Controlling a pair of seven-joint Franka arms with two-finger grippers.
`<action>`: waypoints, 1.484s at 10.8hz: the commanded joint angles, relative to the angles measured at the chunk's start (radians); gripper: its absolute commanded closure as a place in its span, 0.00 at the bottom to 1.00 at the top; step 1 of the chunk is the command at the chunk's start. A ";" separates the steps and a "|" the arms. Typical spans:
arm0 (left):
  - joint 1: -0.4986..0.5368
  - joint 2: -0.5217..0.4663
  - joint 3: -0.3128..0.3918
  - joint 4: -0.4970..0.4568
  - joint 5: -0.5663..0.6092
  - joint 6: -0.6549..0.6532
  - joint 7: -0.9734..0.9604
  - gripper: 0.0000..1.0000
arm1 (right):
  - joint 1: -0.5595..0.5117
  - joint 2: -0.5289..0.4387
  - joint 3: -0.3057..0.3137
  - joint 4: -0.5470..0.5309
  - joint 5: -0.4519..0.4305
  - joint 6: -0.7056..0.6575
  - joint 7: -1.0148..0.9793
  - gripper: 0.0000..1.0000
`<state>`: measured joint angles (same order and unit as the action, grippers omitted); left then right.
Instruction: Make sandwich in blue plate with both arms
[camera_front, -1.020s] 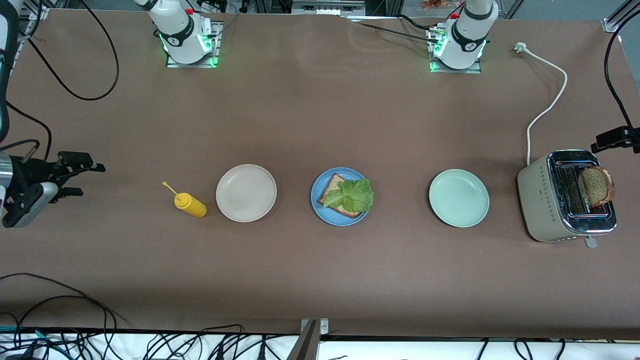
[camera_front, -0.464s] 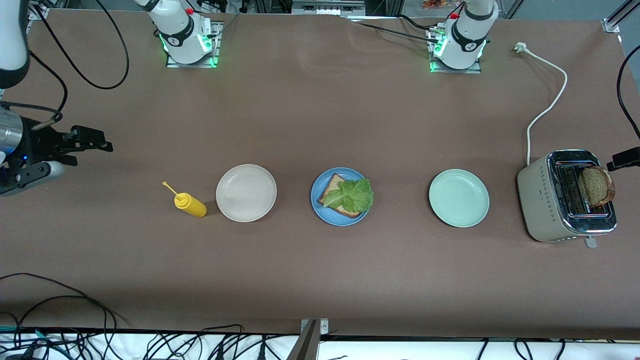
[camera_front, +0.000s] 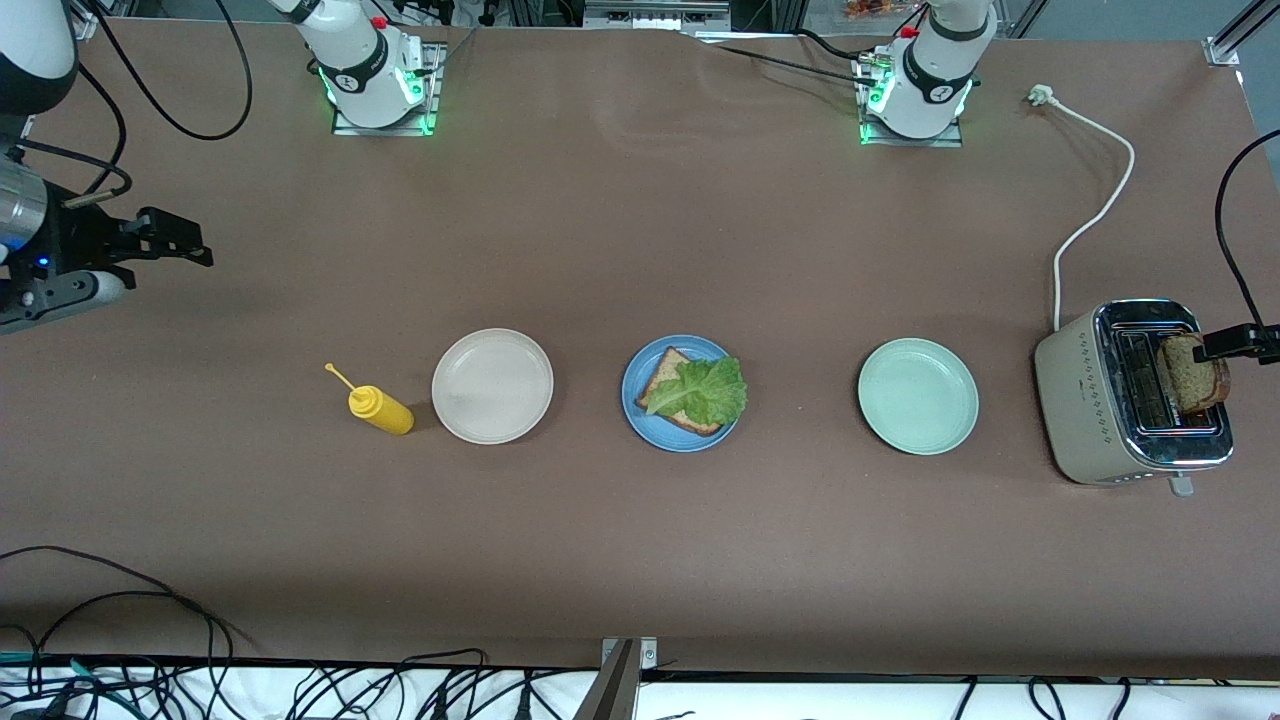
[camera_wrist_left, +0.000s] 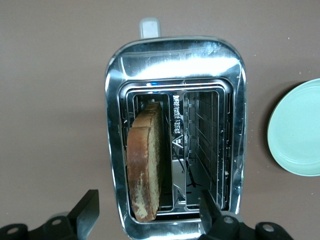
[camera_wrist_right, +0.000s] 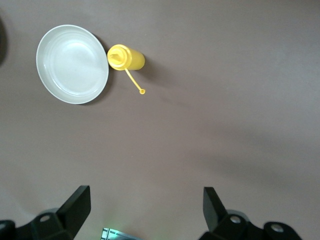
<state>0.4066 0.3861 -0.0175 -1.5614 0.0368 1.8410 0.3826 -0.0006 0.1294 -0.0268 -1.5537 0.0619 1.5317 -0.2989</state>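
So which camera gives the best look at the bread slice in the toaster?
The left wrist view: the bread slice stands in one toaster slot, seen from above. The front view shows it small, partly covered; the right wrist view misses it.

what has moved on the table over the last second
The left tool came in over the toaster, its open fingers now either side of the bread slice in the slot, not gripping. The right tool, open, drifted toward the robot bases. Plates, bottle and the bread with lettuce stayed put.
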 joint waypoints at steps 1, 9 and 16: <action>0.018 0.051 -0.010 0.023 -0.006 0.036 0.024 0.32 | -0.006 -0.023 -0.010 -0.022 -0.042 0.024 0.004 0.00; 0.018 0.018 -0.009 0.035 0.008 -0.031 0.016 1.00 | -0.001 -0.022 -0.004 0.024 -0.063 -0.016 0.127 0.00; 0.000 -0.076 -0.136 0.239 0.011 -0.354 0.041 1.00 | -0.001 -0.017 -0.048 0.044 -0.077 0.039 0.127 0.00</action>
<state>0.4145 0.3293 -0.0927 -1.3942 0.0370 1.5747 0.4011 -0.0058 0.1115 -0.0800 -1.5360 -0.0017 1.5421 -0.1874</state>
